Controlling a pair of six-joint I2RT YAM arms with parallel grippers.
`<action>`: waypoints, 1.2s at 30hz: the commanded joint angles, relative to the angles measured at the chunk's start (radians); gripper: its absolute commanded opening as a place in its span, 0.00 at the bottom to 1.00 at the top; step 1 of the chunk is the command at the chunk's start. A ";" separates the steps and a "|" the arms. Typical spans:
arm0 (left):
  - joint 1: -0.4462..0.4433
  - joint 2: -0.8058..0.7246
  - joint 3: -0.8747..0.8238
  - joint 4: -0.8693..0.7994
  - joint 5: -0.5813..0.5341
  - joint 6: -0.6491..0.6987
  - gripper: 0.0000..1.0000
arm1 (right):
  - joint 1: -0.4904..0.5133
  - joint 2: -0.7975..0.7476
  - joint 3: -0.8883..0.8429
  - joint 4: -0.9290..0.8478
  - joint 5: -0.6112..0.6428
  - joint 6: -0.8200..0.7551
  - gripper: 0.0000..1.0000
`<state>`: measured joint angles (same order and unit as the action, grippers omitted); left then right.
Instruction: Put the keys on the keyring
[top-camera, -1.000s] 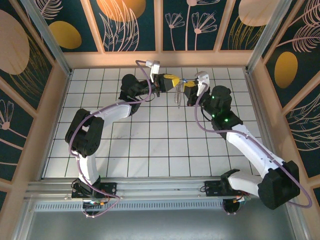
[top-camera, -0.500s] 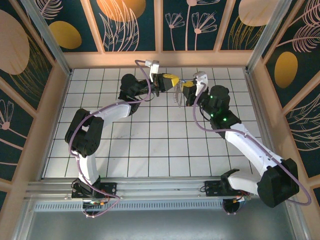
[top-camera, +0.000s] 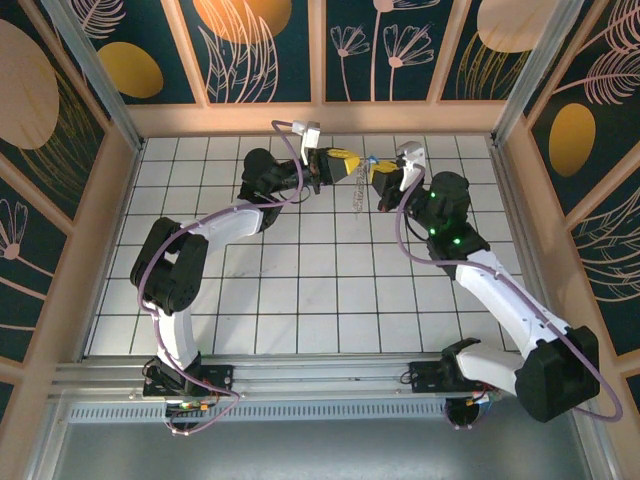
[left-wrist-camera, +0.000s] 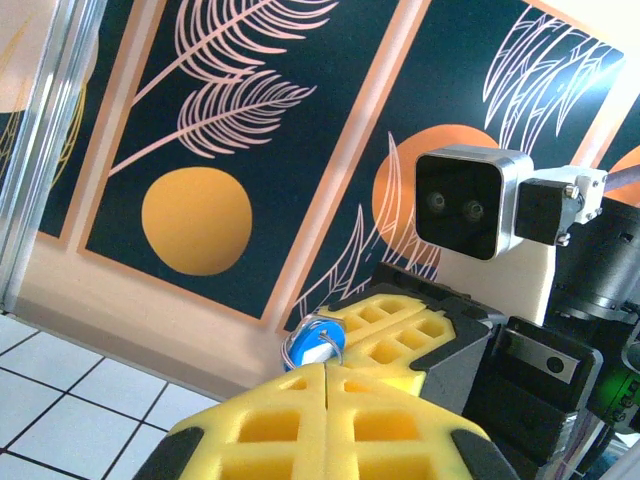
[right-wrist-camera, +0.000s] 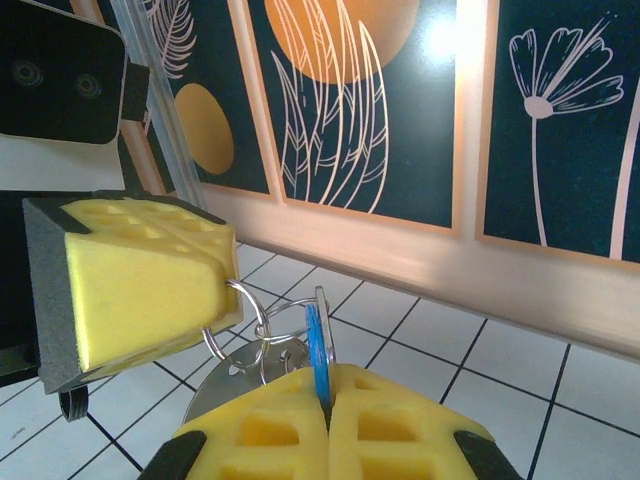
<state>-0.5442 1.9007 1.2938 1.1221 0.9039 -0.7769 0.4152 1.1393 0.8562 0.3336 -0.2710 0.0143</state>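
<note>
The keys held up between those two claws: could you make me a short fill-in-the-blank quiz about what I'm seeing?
1. The right gripper is shut on a key whose head is ___.
2. The left gripper pinches the metal keyring between pads of ___ foam.
3. Both grippers meet above a table covered in ___ tiles.
Missing words: blue; yellow; white.
</note>
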 joint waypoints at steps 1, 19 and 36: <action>0.005 -0.038 0.004 0.053 0.007 -0.009 0.00 | 0.012 0.021 0.019 0.068 -0.004 0.024 0.00; 0.004 -0.036 0.005 0.055 0.006 -0.010 0.00 | 0.033 0.029 0.025 0.063 0.038 0.005 0.00; 0.005 -0.040 0.004 0.055 0.006 -0.009 0.00 | -0.007 0.002 0.014 0.050 0.010 0.022 0.00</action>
<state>-0.5434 1.9007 1.2938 1.1225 0.9035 -0.7788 0.4202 1.1435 0.8574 0.3553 -0.2630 0.0322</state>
